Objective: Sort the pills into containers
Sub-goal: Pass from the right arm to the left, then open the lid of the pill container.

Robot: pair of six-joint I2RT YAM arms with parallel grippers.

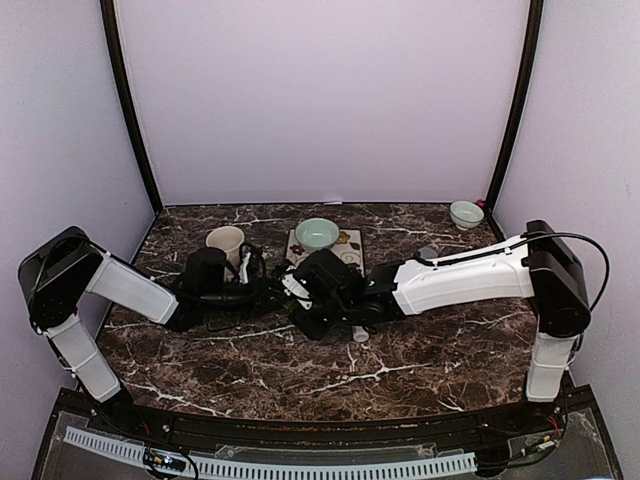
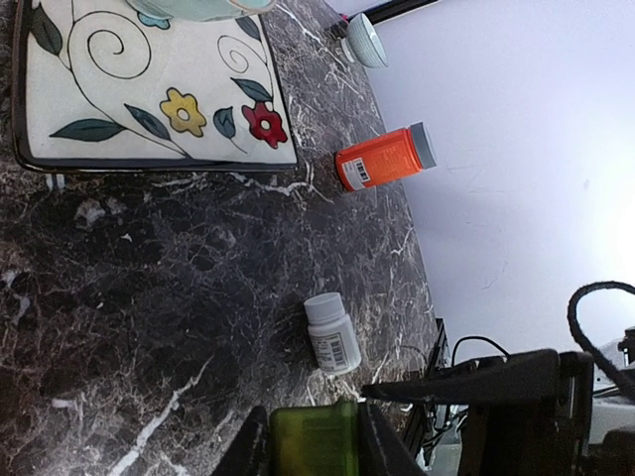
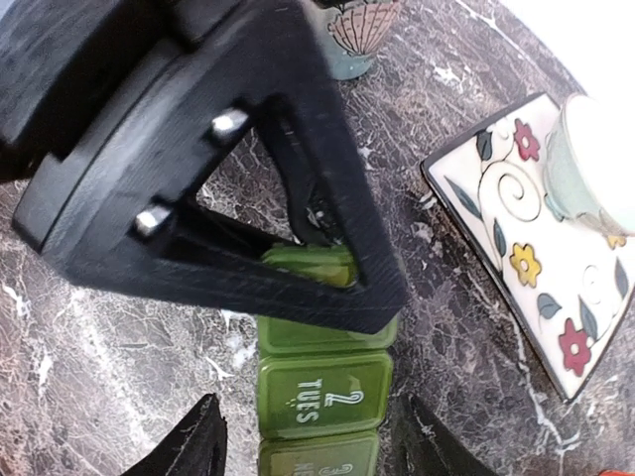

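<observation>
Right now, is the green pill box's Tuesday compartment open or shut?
Shut: the TUES lid lies flat and flush with its neighbours on the pill box.

The pill box (image 3: 322, 392) is a small strip of square compartments in translucent green plastic, held up above the dark marbled tabletop (image 3: 119, 327). The lid in plain view is shut and printed in white with "TUES" and a 2. The lid beside it is lettered but cut off. The far end sits pinched in the left gripper (image 2: 316, 451), partly hidden
</observation>
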